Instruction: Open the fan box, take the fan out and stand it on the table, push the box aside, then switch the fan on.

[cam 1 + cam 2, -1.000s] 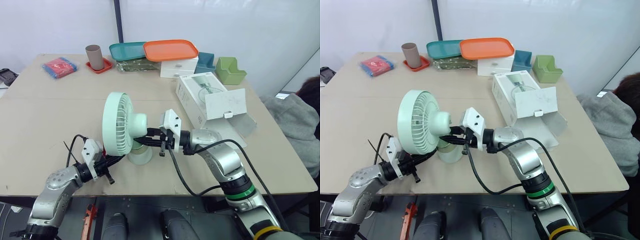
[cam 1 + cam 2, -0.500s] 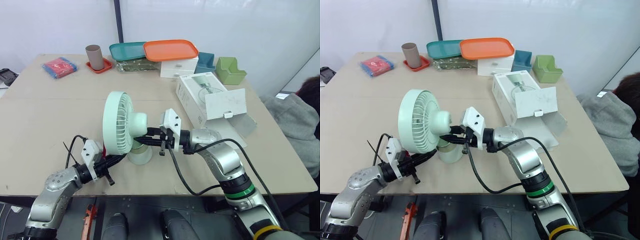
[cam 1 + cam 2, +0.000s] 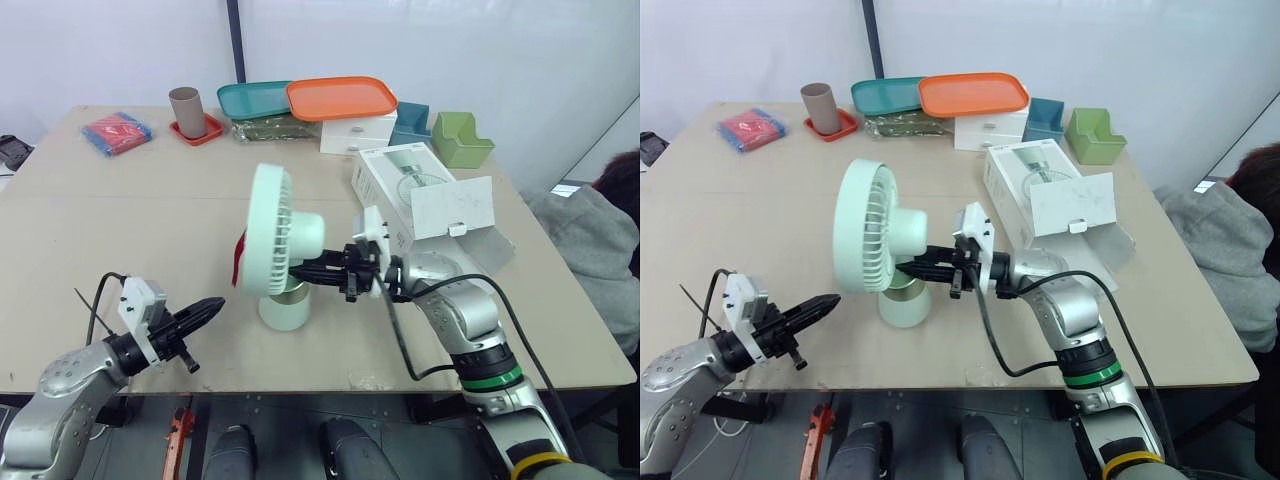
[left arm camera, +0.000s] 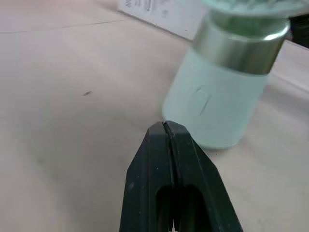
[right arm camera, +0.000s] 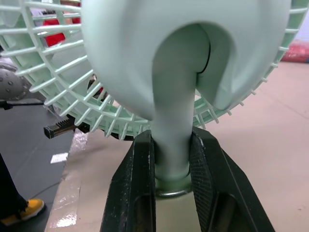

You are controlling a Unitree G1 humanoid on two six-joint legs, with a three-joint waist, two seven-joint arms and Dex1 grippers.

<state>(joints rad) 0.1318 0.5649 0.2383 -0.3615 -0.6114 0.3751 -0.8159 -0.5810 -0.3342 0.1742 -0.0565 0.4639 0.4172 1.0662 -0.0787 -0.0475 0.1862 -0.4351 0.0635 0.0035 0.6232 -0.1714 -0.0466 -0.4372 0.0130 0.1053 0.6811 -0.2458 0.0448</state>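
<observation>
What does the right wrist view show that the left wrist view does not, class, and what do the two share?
Right wrist view: the right gripper shut on the pale green plastic fan at its neck, below the round head. Left wrist view: the left gripper, fingers shut together, aimed at the fan's cylindrical base under its silver ring, with a white cardboard box behind. Both: the fan and the beige tabletop.

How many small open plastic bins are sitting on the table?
2. The blue plastic bin sits at the back, right of the small white drawer unit; the green plastic bin stands just right of it. The orange tray could hide another.
</observation>
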